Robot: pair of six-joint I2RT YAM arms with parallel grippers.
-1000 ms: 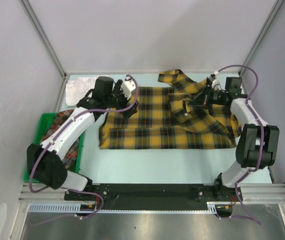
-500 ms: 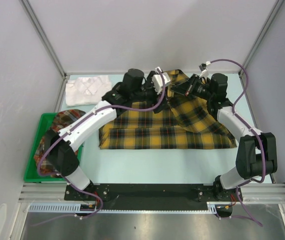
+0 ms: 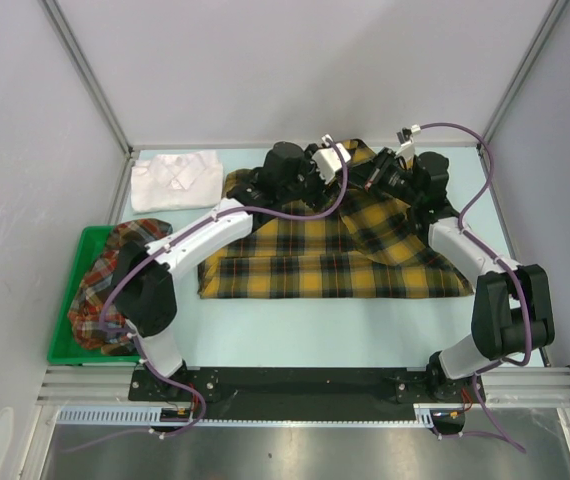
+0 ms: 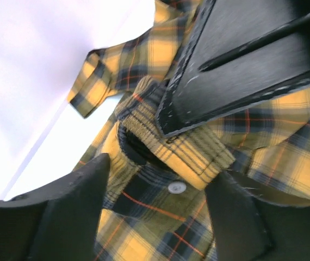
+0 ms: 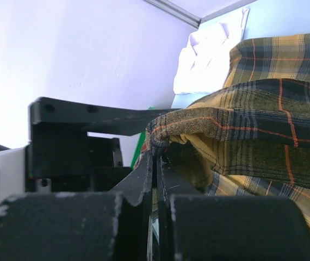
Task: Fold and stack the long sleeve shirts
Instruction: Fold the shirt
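The yellow-and-black plaid shirt (image 3: 305, 255) lies spread across the middle of the table. My right gripper (image 3: 373, 178) (image 5: 157, 157) is shut on a folded edge of it and holds that part raised near the back. My left gripper (image 3: 326, 182) (image 4: 157, 169) is open, its jaws on either side of the buttoned band (image 4: 198, 163) that the right fingers (image 4: 242, 60) pinch. The white shirt (image 3: 173, 180) lies folded at the back left, and also shows in the right wrist view (image 5: 204, 60). The red-orange plaid shirt (image 3: 105, 290) is bunched in the bin.
A green plastic bin (image 3: 60, 345) stands at the left edge of the table. Grey walls with metal posts close in the back and both sides. The left arm stretches diagonally over the yellow shirt's left half.
My left arm has swung right from the shirt's back left edge to the right gripper. My right gripper has carried the raised cloth left and back.
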